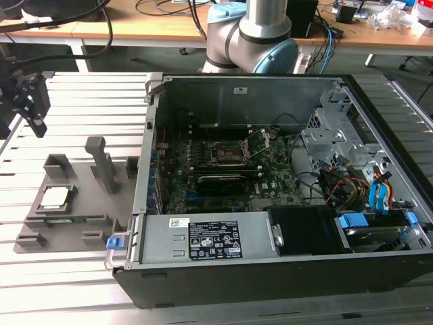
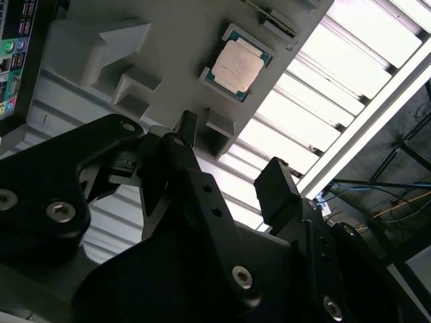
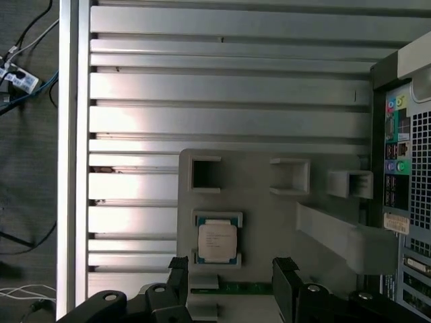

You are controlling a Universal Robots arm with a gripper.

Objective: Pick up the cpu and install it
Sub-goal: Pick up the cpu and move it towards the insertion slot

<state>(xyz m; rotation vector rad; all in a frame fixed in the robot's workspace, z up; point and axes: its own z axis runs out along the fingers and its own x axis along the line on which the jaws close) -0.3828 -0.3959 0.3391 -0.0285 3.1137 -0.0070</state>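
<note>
The end effector (image 1: 32,108) hangs above the slatted surface (image 1: 74,88) with its fingers (image 3: 178,270) part open and nothing held, clear of the cpu (image 1: 54,198), which lies flat, silver face up, in its seat on the grey fixture tray (image 1: 84,198). In the first wrist view the cpu sits just beyond the fingertips, roughly in line with the gap between them (being square, it has no long axis to favour); the socket (image 1: 226,154) lies well off to the exterior view's right.

Looks like a robotics lab: slatted aluminium table (image 1: 74,291), opened PC case (image 1: 270,277) with bare motherboard (image 1: 277,183), grey fixture tray (image 1: 88,196), robot arm (image 1: 260,30), and behind it a wooden bench (image 1: 155,24) strewn with cables (image 1: 328,40).
</note>
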